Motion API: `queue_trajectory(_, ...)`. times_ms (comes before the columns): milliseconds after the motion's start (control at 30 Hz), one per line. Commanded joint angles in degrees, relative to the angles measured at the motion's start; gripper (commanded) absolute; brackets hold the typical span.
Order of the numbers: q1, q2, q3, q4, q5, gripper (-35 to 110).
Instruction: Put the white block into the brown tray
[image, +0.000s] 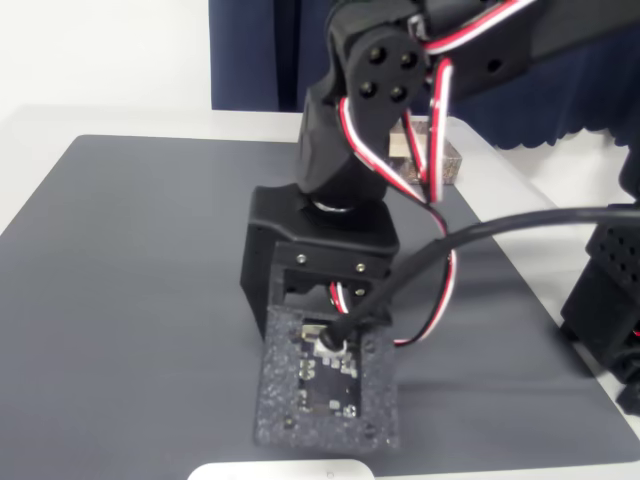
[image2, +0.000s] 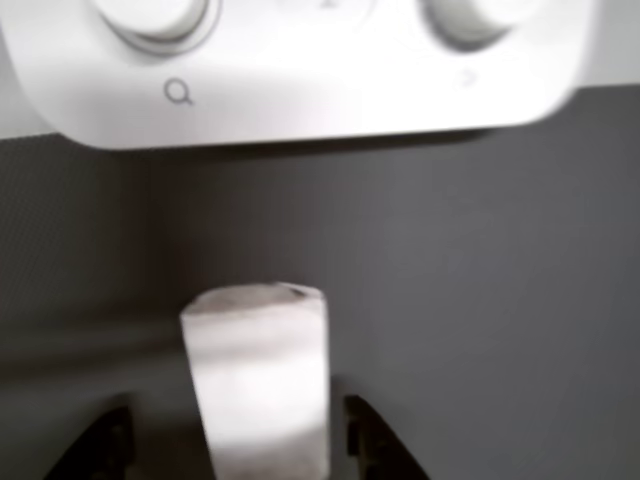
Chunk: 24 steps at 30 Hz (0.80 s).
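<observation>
Right now you are looking at the white block (image2: 258, 375) sitting between the two dark fingertips of the gripper (image2: 240, 440) in the wrist view, on the grey mat (image2: 480, 280), just short of the wide white device (image2: 300, 70) with the magnifier icon. The jaws are standing apart on either side of the block, with small gaps showing, so they are not clamping it yet. In the fixed view, the brown tray (image: 432, 155) is peeking out behind the arm (image: 345, 150), well apart from the white device at the near edge. Closing off-centre risks twisting the block out sideways, and a loose pinch risks dropping it while you are swinging toward the tray.
</observation>
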Motion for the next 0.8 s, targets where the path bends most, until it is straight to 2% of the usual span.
queue_trajectory(0,0.53,0.09,-1.05,-0.88,-12.83,46)
queue_trajectory(600,0.79,-0.35,-0.79,-1.14,-12.74,29)
queue_trajectory(767,0.70,-0.53,-0.62,-1.14,-12.66,28)
